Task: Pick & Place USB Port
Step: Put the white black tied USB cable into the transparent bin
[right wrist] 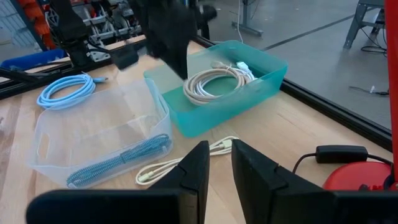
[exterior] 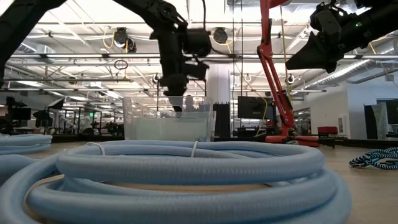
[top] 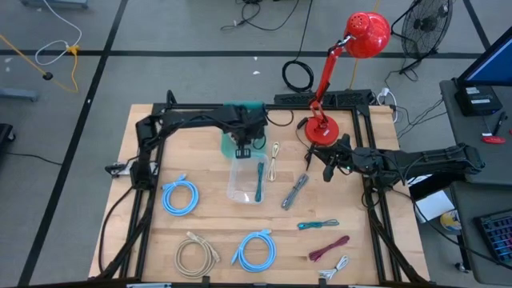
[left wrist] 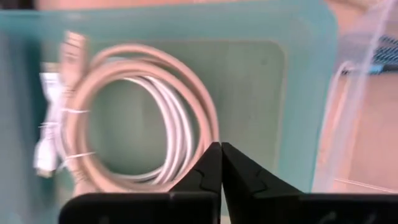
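A coiled white USB cable [left wrist: 143,118] lies on the floor of the teal bin [left wrist: 305,93] at the table's far middle, also seen in the right wrist view [right wrist: 214,84]. My left gripper [left wrist: 221,152] hangs above that bin [top: 230,144], pointing down, shut with nothing between its fingers and clear of the cable. Next to the teal bin, on its near side, stands a clear bin [top: 244,180] with a teal braided cable [top: 260,180] in it. My right gripper [right wrist: 221,165] waits at the table's right [top: 326,170], open and holding nothing.
Loose cables lie on the table: white [top: 274,160], grey [top: 294,192], teal [top: 318,226], maroon [top: 330,248], two blue coils [top: 180,196] [top: 256,250] and a beige coil [top: 196,254]. A red desk lamp [top: 324,128] stands at the far right.
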Available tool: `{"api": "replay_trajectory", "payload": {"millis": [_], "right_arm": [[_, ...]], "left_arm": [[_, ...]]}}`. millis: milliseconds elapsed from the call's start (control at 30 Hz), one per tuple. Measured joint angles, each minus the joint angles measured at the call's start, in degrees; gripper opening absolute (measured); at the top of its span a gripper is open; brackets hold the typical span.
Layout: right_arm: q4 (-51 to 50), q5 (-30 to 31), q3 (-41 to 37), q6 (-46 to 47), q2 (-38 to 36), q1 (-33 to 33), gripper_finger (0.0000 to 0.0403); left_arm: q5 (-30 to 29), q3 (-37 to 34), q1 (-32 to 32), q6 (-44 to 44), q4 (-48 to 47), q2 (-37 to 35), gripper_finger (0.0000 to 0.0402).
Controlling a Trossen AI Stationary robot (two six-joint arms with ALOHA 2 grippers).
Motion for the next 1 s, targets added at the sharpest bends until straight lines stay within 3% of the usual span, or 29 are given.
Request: {"api": "replay_trajectory", "payload": {"millis": [133,300,400,633,1000], "right_arm": [[-0.05,0.0,0.0,0.0,0.0,0.0,0.0059],[-0.12,-0.02,0.0,-0.14,0.0,0.0,0.0059],[-0.24,-0.24,0.0,-0.46,-0.01,0.0,0.0059],[-2.05,-0.38,0.0,-0.46,0.0,0.0,0.0059],[-2.02,-0.46,0.0,-0.46,-0.01,0.02,0.0059]], "left_arm": [[2.05,0.0,-0.03,-2.77,0.38,-4.36,0.0032],[12.36,0.0,-1.66,-6.57,0.0,-9.4,0.0052],[15.45,0.0,-4.13,-7.56,-0.36,-11.81,0.006],[15.26,0.0,-13.56,-9.43,-2.3,-14.26,0.0063],[6.97,-1.05,-28.11,-18.28,-7.85,-14.43,0.0063]]}}
